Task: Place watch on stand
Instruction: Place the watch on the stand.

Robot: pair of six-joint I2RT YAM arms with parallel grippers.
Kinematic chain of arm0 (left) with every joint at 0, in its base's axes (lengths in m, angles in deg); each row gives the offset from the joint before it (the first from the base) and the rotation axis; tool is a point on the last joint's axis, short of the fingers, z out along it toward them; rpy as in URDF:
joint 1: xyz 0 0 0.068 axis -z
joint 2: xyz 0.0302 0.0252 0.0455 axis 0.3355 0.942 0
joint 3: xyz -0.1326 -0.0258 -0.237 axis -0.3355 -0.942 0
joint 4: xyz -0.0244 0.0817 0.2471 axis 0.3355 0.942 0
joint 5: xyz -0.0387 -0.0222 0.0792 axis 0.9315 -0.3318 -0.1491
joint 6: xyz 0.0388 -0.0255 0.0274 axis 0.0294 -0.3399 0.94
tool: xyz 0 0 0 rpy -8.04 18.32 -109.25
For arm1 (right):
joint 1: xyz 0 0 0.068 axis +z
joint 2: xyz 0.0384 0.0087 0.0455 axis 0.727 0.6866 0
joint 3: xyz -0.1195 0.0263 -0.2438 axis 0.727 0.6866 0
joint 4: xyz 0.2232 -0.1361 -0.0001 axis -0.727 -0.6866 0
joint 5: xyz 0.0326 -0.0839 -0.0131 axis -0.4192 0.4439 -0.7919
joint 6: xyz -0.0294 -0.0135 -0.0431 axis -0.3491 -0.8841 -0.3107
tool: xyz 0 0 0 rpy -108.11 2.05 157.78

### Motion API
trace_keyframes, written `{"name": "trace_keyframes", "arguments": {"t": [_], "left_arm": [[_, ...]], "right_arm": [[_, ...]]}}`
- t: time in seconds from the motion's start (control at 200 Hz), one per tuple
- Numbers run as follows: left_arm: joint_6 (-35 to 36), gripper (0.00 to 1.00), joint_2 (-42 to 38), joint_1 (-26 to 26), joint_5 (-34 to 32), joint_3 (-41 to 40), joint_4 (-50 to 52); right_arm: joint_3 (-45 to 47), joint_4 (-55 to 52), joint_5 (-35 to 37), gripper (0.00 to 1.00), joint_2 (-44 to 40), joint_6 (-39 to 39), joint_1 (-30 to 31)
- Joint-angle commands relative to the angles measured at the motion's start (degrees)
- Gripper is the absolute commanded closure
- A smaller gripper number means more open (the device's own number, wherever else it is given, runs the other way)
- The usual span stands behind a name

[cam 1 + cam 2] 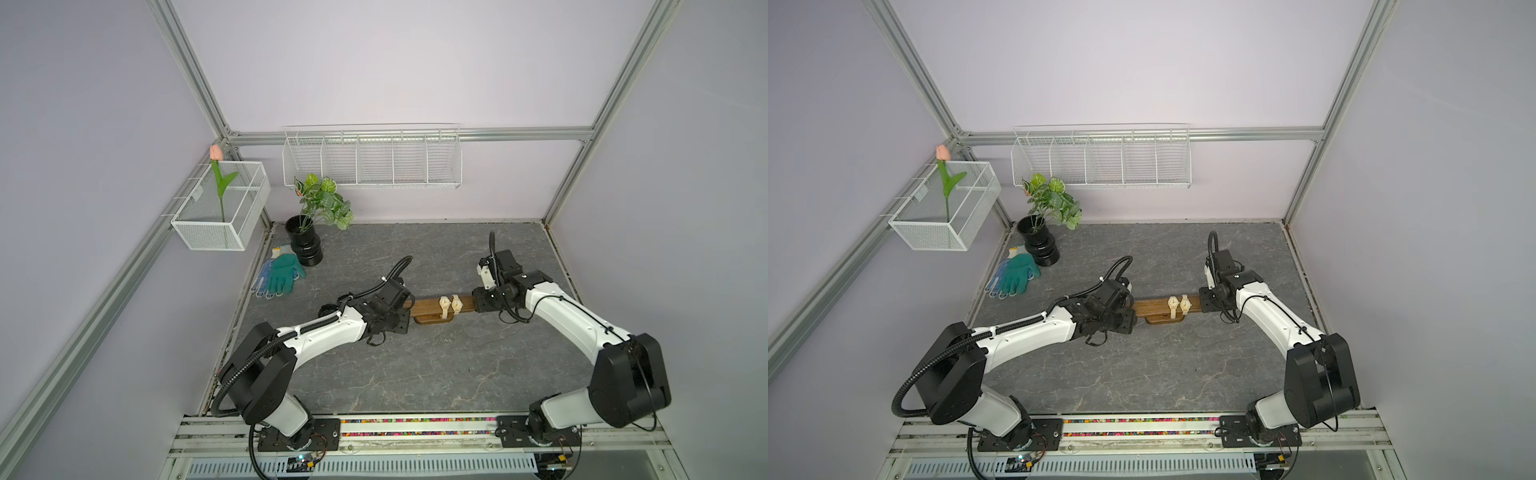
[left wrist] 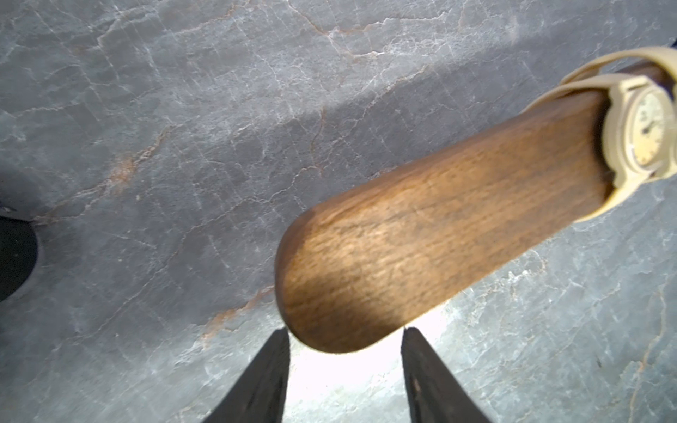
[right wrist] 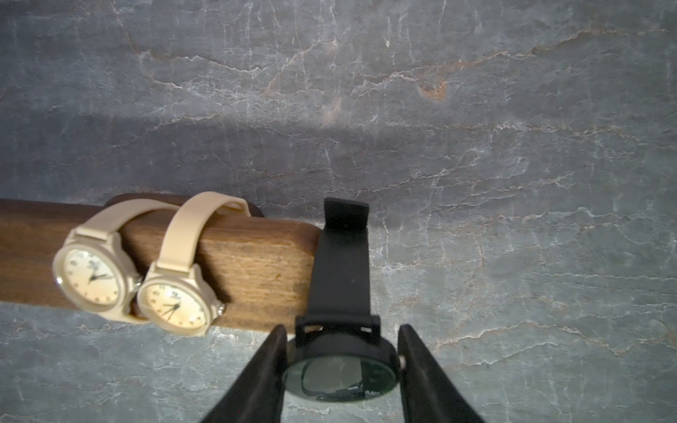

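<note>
Our right gripper (image 3: 343,328) pinches the round black rubber-strapped watch (image 3: 340,370) by its case, strap loop just beside the tip of the long brown wooden stand (image 3: 256,267). The left gripper (image 2: 346,331) flanks the far end, and we can't tell if it's gripping. We'd slide the loop on level, stopping short of the nearer beige watch (image 3: 172,304).

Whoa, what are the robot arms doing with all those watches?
The right hand is pinching a black watch by its round case, at one end of the wooden stand, with the strap just at the bar's tip. Two beige watches hang on the stand side by side. The left hand sits at the bar's other end with a finger on each side; I can't tell whether it is squeezing the wood.
</note>
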Motion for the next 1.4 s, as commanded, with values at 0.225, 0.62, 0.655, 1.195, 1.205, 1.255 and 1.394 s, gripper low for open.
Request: {"name": "trace_keyframes", "arguments": {"t": [0.225, 0.62, 0.655, 1.195, 1.205, 1.255, 1.394], "left_arm": [[0.9, 0.38, -2.5, 0.6, -0.1, 2.9, 0.8], [-1.0, 0.17, -5.5, -3.6, -0.1, 1.7, -1.5], [-1.0, 0.18, -5.4, -4.5, 0.8, 1.8, -2.1], [-2.4, 0.36, 1.2, -5.9, 5.4, 3.3, -6.1], [-2.5, 0.37, 1.3, -5.9, 5.6, 3.3, -6.0], [-2.2, 0.4, 1.7, -5.9, 6.4, 3.5, -6.0], [-2.1, 0.46, 2.4, -5.9, 8.2, 3.3, -6.5]], "right_arm": [[-1.2, -0.7, -1.4, 0.5, 0.5, 0.4, 1.1], [-0.5, -0.9, -0.7, 0.49, -0.3, 1.4, 1.4], [-0.4, -0.9, -0.6, 0.49, -0.4, 1.5, 1.4], [-0.1, -1.0, -0.7, 0.5, 0.3, 1.7, 2.1], [-0.1, -1.0, -0.7, 0.5, 0.3, 1.7, 2.2], [-0.1, -1.0, -0.8, 0.5, 0.4, 1.8, 2.3], [-0.3, -1.0, -1.0, 0.5, 0.9, 2.0, 2.6]]}}
